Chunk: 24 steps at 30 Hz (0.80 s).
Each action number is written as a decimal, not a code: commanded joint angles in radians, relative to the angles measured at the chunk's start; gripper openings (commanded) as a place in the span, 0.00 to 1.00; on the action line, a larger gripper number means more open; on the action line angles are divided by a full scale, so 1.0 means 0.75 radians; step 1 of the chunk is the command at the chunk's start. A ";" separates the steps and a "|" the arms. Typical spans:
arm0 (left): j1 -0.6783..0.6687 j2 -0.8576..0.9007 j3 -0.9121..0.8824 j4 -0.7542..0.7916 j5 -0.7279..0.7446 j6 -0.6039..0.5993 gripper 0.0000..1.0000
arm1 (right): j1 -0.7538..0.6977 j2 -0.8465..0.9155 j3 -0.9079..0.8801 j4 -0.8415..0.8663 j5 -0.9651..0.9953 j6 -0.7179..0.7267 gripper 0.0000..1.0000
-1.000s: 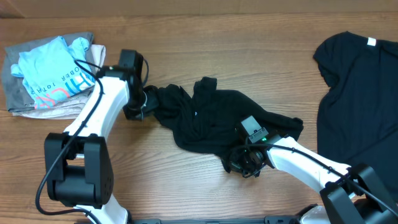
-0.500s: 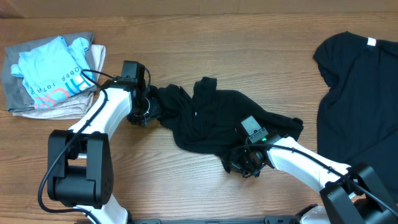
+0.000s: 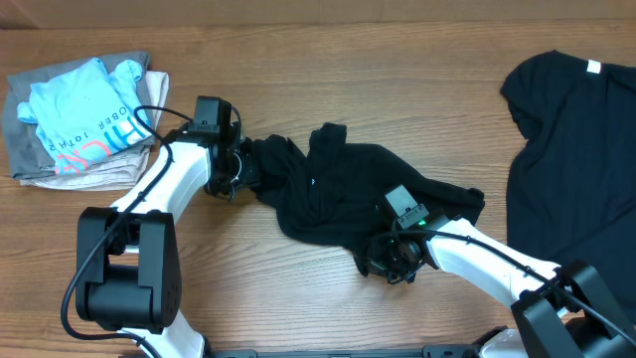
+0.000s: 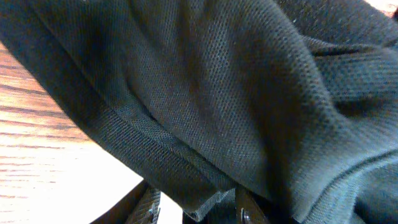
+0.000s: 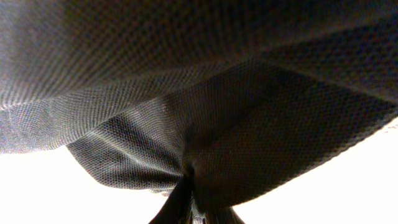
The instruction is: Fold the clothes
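Right jaws: pinched shut on a fold of the crumpled black T-shirt, at its near right edge.
Left jaws: parted, with the shirt's left hem lying between them.
Shirt's lie: mid-surface, bunched; long axis runs left to right, dipping toward the right arm.
Progress: this shirt is not yet folded. A second black T-shirt lies spread at right. The folded pile at left looks done.

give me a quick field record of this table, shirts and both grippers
surface: brown wooden table
centre: crumpled black soft-fabric T-shirt
right side: second black T-shirt, spread out, partly out of frame
far left: pile of light blue and grey clothes
left gripper: open, straddling the crumpled shirt's left hem
right gripper: shut on the crumpled shirt's near edge
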 commanded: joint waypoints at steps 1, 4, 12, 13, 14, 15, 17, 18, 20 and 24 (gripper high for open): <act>-0.021 0.003 -0.045 0.031 0.030 0.035 0.42 | -0.005 0.028 -0.018 -0.002 0.034 -0.013 0.08; -0.030 0.003 -0.065 0.067 0.029 0.035 0.40 | -0.005 0.028 -0.018 -0.002 0.033 -0.012 0.08; -0.036 0.003 -0.067 0.089 0.065 0.036 0.30 | -0.005 0.028 -0.018 -0.002 0.033 -0.013 0.09; -0.036 0.003 -0.067 0.090 0.064 0.043 0.29 | -0.005 0.028 -0.018 -0.002 0.033 -0.013 0.09; -0.036 0.003 -0.067 0.089 0.064 0.049 0.28 | -0.005 0.028 -0.018 -0.002 0.033 -0.013 0.09; -0.036 0.003 -0.067 0.089 0.064 0.057 0.27 | -0.005 0.028 -0.018 -0.002 0.033 -0.013 0.09; -0.036 0.003 -0.067 0.089 0.065 0.065 0.24 | -0.005 0.028 -0.018 -0.002 0.033 -0.012 0.09; -0.036 0.003 -0.067 0.089 0.064 0.065 0.23 | -0.005 0.028 -0.018 -0.002 0.033 -0.013 0.08; -0.036 0.003 -0.067 0.087 0.065 0.065 0.18 | -0.005 0.028 -0.018 -0.003 0.034 -0.013 0.04; -0.035 -0.002 -0.052 0.065 0.065 0.066 0.07 | -0.005 0.017 -0.015 -0.004 0.038 -0.013 0.04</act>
